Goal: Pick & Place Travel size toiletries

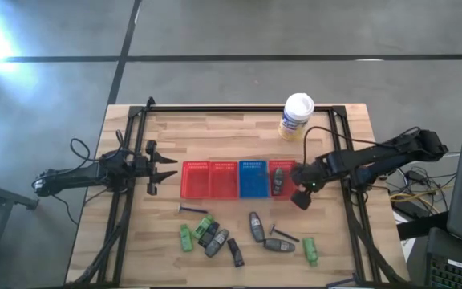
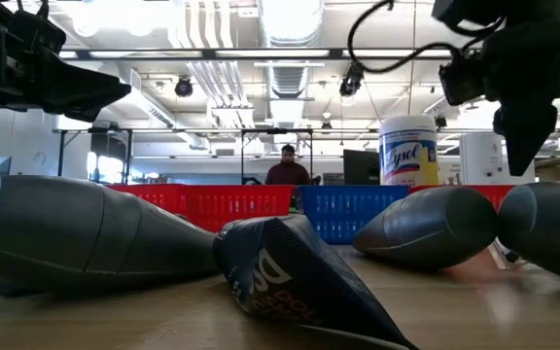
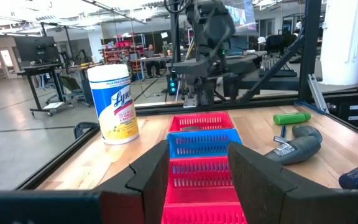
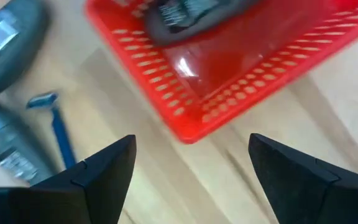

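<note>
While the left gripper (image 1: 165, 169) just sits off the left end of the basket row with its fingers spread and nothing between them, the right gripper (image 1: 301, 195) is the one at work. It hovers over the right end of that row, just off the front corner of the far-right red basket (image 1: 279, 178). In the right wrist view its two fingers (image 4: 101, 171) stand wide apart and hold nothing, with bare wood showing between them.

One grey tube (image 1: 278, 185) is already lying inside that far-right red basket; you can see it from the right wrist camera too, up against the basket's mesh wall. The blue basket (image 1: 252, 178) sits right next to it, then two more red ones (image 1: 209, 179) toward the left arm.

Everything else is on the table in front of the baskets. A blue razor (image 1: 189, 210) lies closest to the red pair. Further out there's a cluster of green bottles (image 1: 187, 238) and grey tubes (image 1: 216, 242), with another grey tube (image 1: 256, 226) standing apart in front of the blue basket. A second blue razor (image 1: 283, 234), one more tube (image 1: 279, 245) and a green bottle (image 1: 310, 250) lie toward the right.

The white wipes tub (image 1: 297, 116) stands behind the baskets, well apart from everything.
</note>
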Controlling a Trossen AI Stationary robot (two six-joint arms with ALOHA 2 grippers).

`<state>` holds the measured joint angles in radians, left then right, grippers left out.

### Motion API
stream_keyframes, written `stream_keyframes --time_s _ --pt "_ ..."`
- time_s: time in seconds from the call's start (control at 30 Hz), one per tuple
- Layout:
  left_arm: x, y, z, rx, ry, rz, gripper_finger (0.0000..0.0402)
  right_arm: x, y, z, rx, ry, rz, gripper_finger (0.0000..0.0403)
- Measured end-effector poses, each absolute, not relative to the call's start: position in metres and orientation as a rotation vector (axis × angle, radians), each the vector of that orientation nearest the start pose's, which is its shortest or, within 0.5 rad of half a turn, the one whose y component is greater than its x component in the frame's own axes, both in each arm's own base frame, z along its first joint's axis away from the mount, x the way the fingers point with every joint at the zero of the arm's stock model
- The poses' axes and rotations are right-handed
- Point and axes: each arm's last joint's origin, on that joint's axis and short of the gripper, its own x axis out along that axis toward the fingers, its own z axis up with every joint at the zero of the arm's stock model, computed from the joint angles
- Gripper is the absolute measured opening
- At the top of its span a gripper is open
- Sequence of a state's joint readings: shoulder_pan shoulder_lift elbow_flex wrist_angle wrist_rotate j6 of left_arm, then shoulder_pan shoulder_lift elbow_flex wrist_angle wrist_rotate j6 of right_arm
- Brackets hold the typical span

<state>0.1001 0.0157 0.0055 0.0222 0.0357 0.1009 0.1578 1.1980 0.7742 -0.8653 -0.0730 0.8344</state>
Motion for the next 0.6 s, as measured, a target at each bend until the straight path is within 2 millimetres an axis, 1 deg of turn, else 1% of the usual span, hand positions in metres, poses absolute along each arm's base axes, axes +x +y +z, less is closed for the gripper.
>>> stream_keyframes --time_s 0.1,0.23,0.33,0.53,0.6 --pt "0.098 0.009 0.166 0.102 -0.009 0.065 0.0170 0.198 0.046 0.212 0.647 1.277 -0.254 0.0302" --pt "0.098 0.009 0.166 0.102 -0.009 0.065 0.0170 0.201 0.064 0.215 0.615 1.225 -0.140 0.0310" --pt "0.098 0.009 0.166 0.102 -0.009 0.065 0.0170 0.204 0.072 0.216 0.607 1.184 -0.086 0.0318" --pt "0.098 0.009 0.166 0.102 -0.009 0.065 0.0170 0.205 0.074 0.217 0.766 1.173 -0.146 0.0330" --pt "0.098 0.009 0.166 0.102 -0.009 0.065 0.0170 0.205 0.074 0.217 0.794 1.175 -0.167 0.0331"
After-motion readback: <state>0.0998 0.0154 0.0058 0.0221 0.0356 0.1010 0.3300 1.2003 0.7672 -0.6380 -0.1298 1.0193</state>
